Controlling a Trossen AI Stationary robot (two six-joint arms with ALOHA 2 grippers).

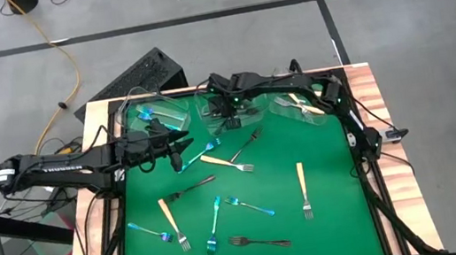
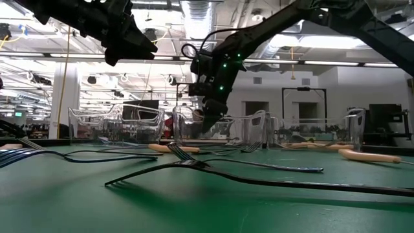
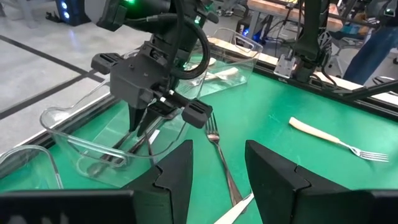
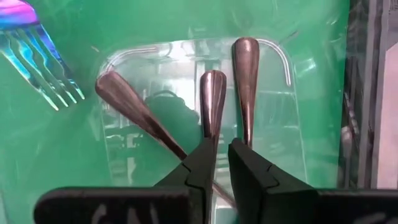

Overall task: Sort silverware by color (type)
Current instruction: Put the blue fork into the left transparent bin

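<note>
The right gripper (image 4: 221, 163), fingers barely parted, hung over the middle tub (image 4: 273, 93), apparently releasing a dark fork (image 4: 212, 102); next, lift clear.

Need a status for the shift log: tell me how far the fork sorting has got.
Done: dark forks lie in the middle tub, blue ones in the left tub, cream ones in the right tub. In hand: the right claw is inside the middle tub, barely parted, over a dark fork. Left: about ten forks on the mat. The left claw waits open.
</note>
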